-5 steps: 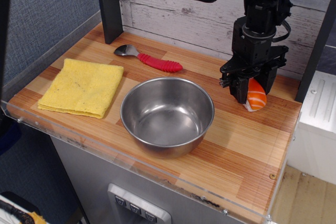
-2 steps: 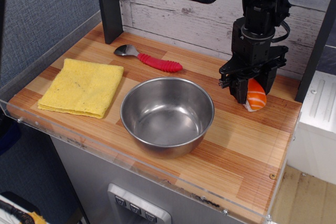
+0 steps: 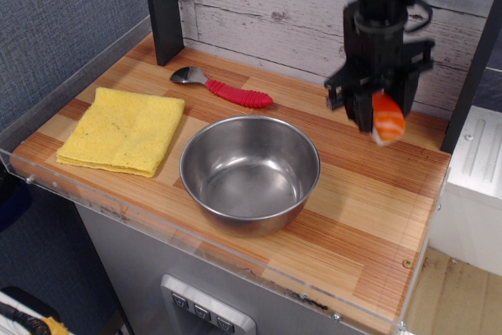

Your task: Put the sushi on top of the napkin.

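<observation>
The sushi (image 3: 387, 119) is a small orange-topped nigiri with pale stripes and a white base. My gripper (image 3: 380, 114) is shut on it and holds it in the air above the right rear part of the wooden table, clear of the surface. The napkin (image 3: 123, 129) is a folded yellow cloth lying flat at the far left of the table, well away from the gripper. The steel bowl stands between them.
An empty steel bowl (image 3: 249, 171) sits in the middle of the table. A red-handled spoon (image 3: 223, 88) lies behind it near the back wall. A black post (image 3: 163, 7) stands at the back left. A clear acrylic rim (image 3: 196, 234) edges the table's front.
The gripper has risen with the sushi in it, lifting the sushi off the table. The bowl, spoon and napkin have not moved.
</observation>
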{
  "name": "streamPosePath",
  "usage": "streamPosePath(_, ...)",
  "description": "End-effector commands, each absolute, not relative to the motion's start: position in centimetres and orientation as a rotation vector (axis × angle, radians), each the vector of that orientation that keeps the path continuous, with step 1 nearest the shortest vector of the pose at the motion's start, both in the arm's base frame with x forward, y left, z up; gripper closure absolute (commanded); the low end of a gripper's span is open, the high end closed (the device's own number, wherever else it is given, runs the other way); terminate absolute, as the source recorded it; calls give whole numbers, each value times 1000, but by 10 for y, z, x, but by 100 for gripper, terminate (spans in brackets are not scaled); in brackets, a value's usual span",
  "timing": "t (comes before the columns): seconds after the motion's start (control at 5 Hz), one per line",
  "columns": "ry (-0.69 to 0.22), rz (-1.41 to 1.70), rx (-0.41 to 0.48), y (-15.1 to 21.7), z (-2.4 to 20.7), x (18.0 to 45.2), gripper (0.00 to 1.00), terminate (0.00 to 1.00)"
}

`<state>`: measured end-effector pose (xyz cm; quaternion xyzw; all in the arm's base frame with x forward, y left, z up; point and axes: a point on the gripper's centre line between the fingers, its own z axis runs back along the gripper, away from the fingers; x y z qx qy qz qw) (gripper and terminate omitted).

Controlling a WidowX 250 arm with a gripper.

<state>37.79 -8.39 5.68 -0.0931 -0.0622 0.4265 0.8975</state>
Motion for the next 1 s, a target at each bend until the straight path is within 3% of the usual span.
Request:
streamPosePath(0.0,-245,881,-268,-62,121,355,100,0)
streamPosePath(0.4,-307,1026,-279,8,152,312,100,0)
streamPosePath(0.8,-341,1209,-233,75,151,278,100,0)
